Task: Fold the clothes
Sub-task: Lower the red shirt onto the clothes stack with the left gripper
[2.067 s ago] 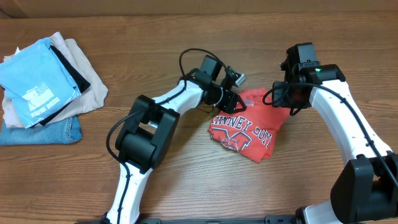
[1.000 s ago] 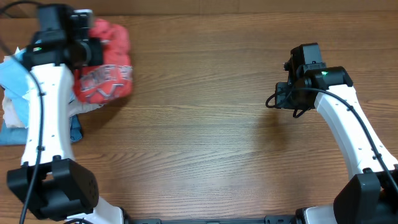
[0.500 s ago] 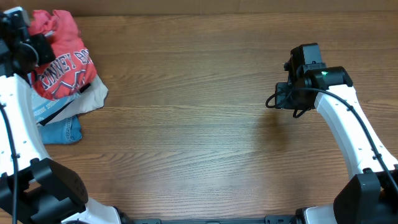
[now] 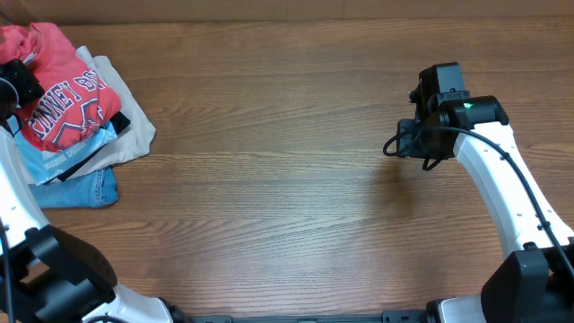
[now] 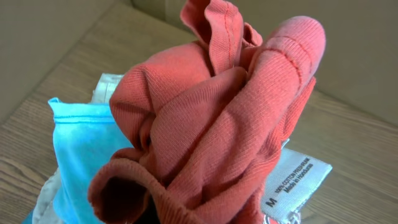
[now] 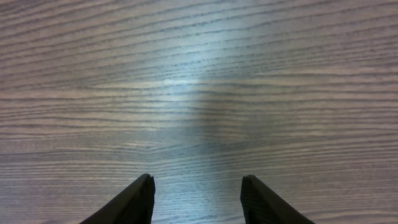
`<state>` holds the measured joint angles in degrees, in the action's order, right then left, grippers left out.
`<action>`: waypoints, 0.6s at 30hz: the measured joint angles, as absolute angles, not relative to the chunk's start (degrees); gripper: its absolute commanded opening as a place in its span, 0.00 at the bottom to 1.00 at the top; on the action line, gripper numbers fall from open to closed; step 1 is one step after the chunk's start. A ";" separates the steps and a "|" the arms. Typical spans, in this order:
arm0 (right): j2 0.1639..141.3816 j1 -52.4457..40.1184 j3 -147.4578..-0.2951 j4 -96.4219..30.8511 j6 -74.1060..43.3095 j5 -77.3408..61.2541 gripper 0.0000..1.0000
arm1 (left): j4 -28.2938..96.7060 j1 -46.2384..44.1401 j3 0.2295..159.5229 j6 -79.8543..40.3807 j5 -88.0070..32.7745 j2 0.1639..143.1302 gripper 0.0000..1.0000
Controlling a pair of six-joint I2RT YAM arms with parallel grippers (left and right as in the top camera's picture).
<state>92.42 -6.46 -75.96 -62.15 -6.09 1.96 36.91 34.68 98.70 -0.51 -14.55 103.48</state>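
Note:
The red T-shirt [image 4: 63, 103], folded with its white lettering facing up, lies on top of the pile of folded garments at the table's far left. My left gripper [image 4: 16, 79] is at the shirt's left edge, shut on its bunched cloth. In the left wrist view the red fabric [image 5: 217, 118] fills the middle of the frame and hides the fingers; its white neck tag [image 5: 297, 183] hangs at the lower right. My right gripper [image 6: 196, 180] hangs open over bare wood at the right [image 4: 421, 144], holding nothing.
Under the red shirt the pile holds a light blue shirt [image 4: 49, 161] [image 5: 81, 155], a beige garment [image 4: 130, 135] with a black one in it, and denim [image 4: 90, 190] at the bottom. The wooden table [image 4: 287, 206] runs between the two arms.
My left arm has carried the red T-shirt from the middle of the table left onto the stack. The right arm has not moved.

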 measured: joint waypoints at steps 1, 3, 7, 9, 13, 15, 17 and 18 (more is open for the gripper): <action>92.42 -6.46 -75.96 -62.39 -6.11 1.91 0.49 | 36.38 34.96 98.70 -0.51 -14.57 104.27 0.07; 92.42 -6.46 -75.96 -62.72 -6.13 1.93 0.49 | 35.18 35.33 98.70 -0.51 -14.52 105.73 0.08; 92.42 -6.46 -75.99 -62.72 -6.13 1.93 0.49 | 32.62 36.49 98.70 -0.51 -14.57 107.90 0.10; 92.42 -6.46 -75.99 -62.83 -6.15 1.91 0.49 | 31.57 36.97 98.70 -0.51 -14.33 108.62 0.10; 92.42 -6.46 -75.96 -62.81 -6.15 1.93 0.49 | 29.87 37.58 98.70 -0.36 -11.60 109.75 0.69; 92.42 -6.46 -75.96 -62.85 -6.15 1.96 0.49 | 28.84 37.87 98.70 -0.60 -8.73 110.08 1.00; 92.42 -6.46 -75.99 -62.87 -6.15 1.93 0.49 | 28.67 38.54 98.74 -1.13 -6.24 110.08 1.00; 92.42 -6.46 -75.99 -62.87 -6.15 1.93 0.49 | 28.77 39.11 98.83 -1.89 -5.17 110.08 1.00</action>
<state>92.42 -6.46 -75.99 -62.87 -6.15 1.93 28.77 39.11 98.83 -1.89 -5.17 110.08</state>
